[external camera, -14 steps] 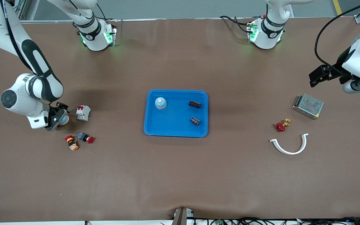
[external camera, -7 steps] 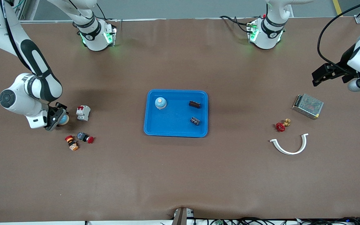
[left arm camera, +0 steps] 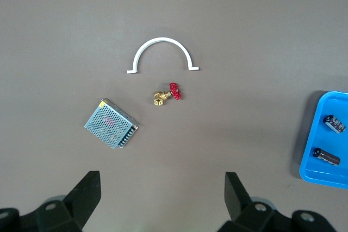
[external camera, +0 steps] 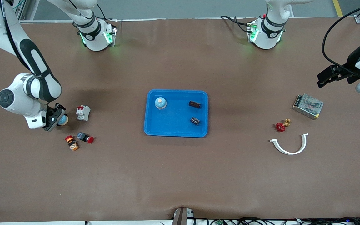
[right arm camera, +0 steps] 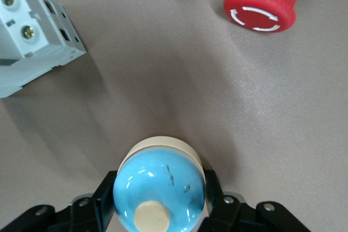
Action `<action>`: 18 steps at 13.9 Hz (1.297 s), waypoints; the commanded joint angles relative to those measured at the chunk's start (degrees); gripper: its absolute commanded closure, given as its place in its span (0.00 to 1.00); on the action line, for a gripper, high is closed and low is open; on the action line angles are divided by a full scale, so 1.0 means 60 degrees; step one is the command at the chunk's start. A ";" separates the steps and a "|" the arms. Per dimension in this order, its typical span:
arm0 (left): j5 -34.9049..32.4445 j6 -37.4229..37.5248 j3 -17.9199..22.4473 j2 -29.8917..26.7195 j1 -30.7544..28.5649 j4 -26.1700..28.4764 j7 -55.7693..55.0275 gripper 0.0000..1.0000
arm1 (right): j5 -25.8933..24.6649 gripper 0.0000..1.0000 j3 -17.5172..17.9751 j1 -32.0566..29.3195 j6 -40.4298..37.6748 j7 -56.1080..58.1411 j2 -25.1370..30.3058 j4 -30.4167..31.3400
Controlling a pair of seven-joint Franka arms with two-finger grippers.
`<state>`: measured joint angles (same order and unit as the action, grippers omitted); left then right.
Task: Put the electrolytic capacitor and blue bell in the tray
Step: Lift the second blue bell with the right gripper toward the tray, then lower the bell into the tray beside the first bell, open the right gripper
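The front view looks steeply down from high across the brown-covered table (external camera: 180, 175), facing both arm bases and taking in the whole surface. The left wrist view hangs well above the table, looking straight down past the left gripper (left arm camera: 163, 196), whose fingers stand wide apart; with the front view it shares the white plastic half-ring (left arm camera: 163, 52) (external camera: 289, 145), the perforated metal box (left arm camera: 111, 124) (external camera: 307, 106) and an edge of the shallow bright-blue plastic tray (left arm camera: 311, 150) (external camera: 176, 130). The right wrist view sits very close to the table, filled by the right gripper (right arm camera: 159, 202) clasping a light-blue dome-shaped bell (right arm camera: 159, 191) (external camera: 63, 119), also visible from the front.
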<state>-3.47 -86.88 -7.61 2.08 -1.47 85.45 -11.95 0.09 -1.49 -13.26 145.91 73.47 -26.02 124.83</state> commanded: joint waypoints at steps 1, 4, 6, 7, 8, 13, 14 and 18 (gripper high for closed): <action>0.0197 0.0096 0.0024 0.0107 -0.0034 -0.0281 0.0205 0.00 | 0.0233 0.66 0.0101 0.0027 -0.1300 -0.0099 0.0146 -0.0470; 0.0140 0.0066 0.0024 0.0078 -0.0019 -0.0281 0.0220 0.00 | 0.0248 0.66 0.0116 0.0421 -0.3351 -0.1021 0.0585 -0.1377; 0.0256 0.0066 -0.0005 0.0063 -0.0034 -0.0281 0.0234 0.00 | 0.0277 0.66 0.0116 0.0772 -0.4712 -0.1751 0.0732 -0.2225; 0.0329 0.0052 -0.0020 0.0049 -0.0048 -0.0281 0.0249 0.00 | 0.0437 0.66 0.0116 0.0933 -0.5387 -0.2147 0.0733 -0.2679; 0.0474 0.0037 -0.0035 0.0034 -0.0020 -0.0281 0.0336 0.00 | 0.0816 0.66 0.0101 0.1138 -0.6002 -0.2528 0.0733 -0.3076; 0.0725 0.0081 -0.0064 -0.0068 -0.0034 -0.0135 0.0847 0.00 | 0.2165 0.66 0.0116 0.2806 -0.6419 -0.6097 0.0981 -0.3270; 0.0696 0.0110 -0.0050 -0.0097 -0.0034 -0.0077 0.1241 0.00 | 0.2341 0.66 0.0116 0.3202 -0.6390 -0.6977 0.1040 -0.3357; 0.0652 0.0169 -0.0093 -0.0360 -0.0225 0.0201 0.1305 0.00 | 0.2709 0.66 0.0101 0.5017 -0.5748 -1.0623 0.1040 -0.3592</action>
<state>-0.29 -86.53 -7.87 1.93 -2.29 85.13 -4.61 14.90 -0.03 12.71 109.90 18.23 -20.81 103.40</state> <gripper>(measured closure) 0.000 0.322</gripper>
